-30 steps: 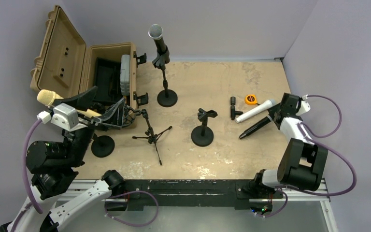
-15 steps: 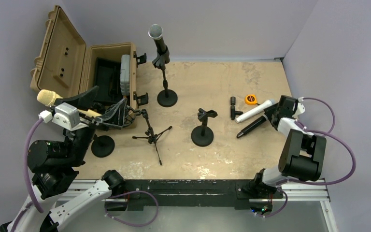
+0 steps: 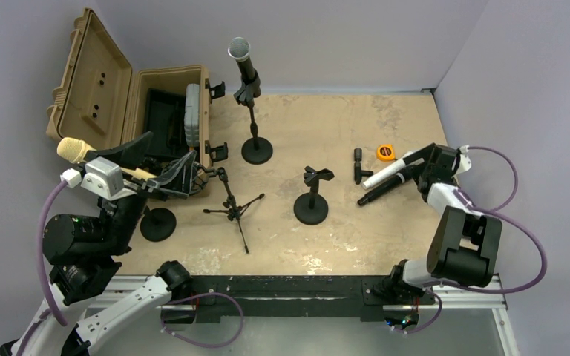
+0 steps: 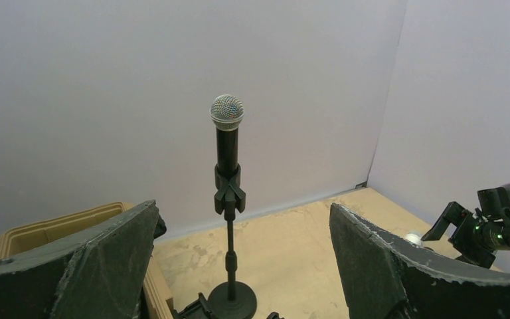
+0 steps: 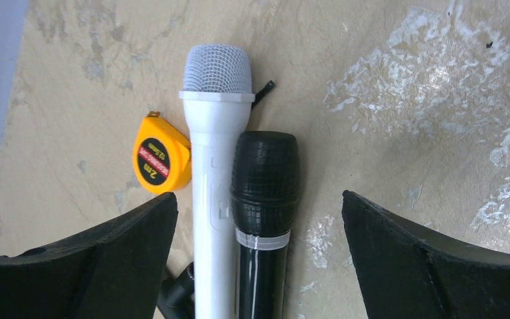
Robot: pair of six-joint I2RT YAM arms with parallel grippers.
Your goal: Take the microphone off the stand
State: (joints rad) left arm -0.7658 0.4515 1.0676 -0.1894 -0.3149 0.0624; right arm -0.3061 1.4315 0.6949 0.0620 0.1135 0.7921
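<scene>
Over the last second the right gripper (image 3: 412, 170) has shifted a little low over the table (image 3: 326, 126) and spread its jaws, and the black microphone (image 5: 263, 173) it was carrying now lies flat near the table's right edge. It rests touching the side of a white microphone (image 5: 216, 119), with an orange tape measure (image 5: 161, 159) just beside that. In the right wrist view the jaws stand wide on either side of the two microphones and grip neither. The left gripper (image 4: 242, 207) is also wide open and holds nothing. It hangs raised over the left side of the table, in front of the open tan case (image 3: 89, 81). It faces the silver-headed microphone (image 4: 227, 133), which is upright in the clip of its stand (image 4: 231, 252) near the far edge. A short stand (image 3: 312, 199) in the middle of the table has an empty clip. One removal therefore looks finished. The silver-headed microphone is not yet out of its clip. A beige-headed microphone (image 3: 73, 150) at the left may also be mounted, though I cannot tell.
</scene>
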